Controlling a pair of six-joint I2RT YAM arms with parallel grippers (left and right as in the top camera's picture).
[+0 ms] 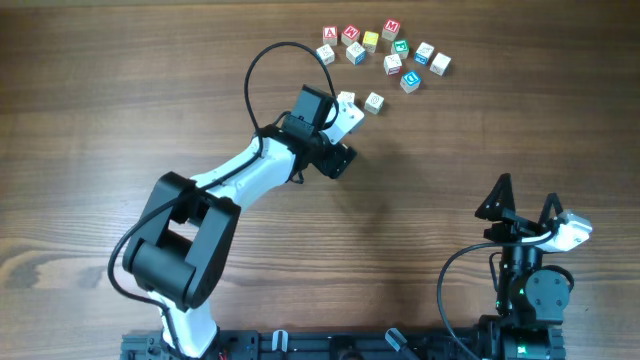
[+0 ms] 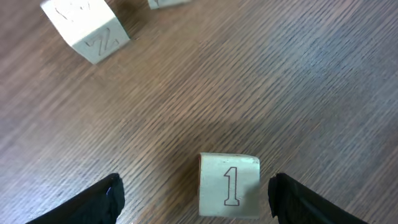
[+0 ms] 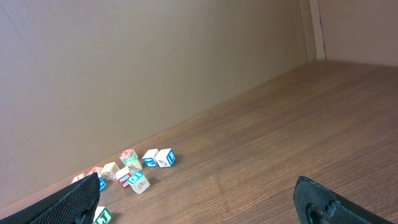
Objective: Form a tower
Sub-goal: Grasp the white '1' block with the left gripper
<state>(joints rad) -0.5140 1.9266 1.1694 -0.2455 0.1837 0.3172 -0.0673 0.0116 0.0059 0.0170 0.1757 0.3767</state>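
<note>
Asking, item 1: where does the tower stand?

Reply: Tower: none that your views show. Nearest entry is the numeral cube (image 2: 229,185), pale, marked "1", resting on the worktop (image 1: 120,90). Its foot is cut off at the wrist view's edge, so I cannot tell whether another cube lies under it.

Asking, item 2: pincers?

Reply: Left pincer (image 2: 196,186): fingers apart and astride the numeral cube. There is a clear gap on one side and a narrow one on the other, so nothing is clamped. Right pincer (image 1: 525,200): fingers spread wide, empty, parked at 4 o'clock from the worktop's centre, well apart from all stock.

Asking, item 3: remaining stock?

Reply: Two pale cubes (image 1: 374,101), a short way off the numeral cube, at 12 to 1 o'clock from it in the overhead view. Loose cubes (image 1: 393,63), about ten with coloured faces, scattered at 1 o'clock from your left pincer.

Asking, item 4: step in hand?

Reply: By my reading you are at the first layer, with the left pincer squared on the numeral cube, either about to clamp it or just clear of it. I cannot tell which.

Asking, item 5: what does the next move call for?

Reply: If you are picking, centre the cube between the fingers and close squarely on its flat sides. Then lift straight up and set it down flush on one of the pale cubes at 12 to 1 o'clock. If you are leaving it as the base, rise clear before swinging toward 1 o'clock, so you do not nudge it.
</note>
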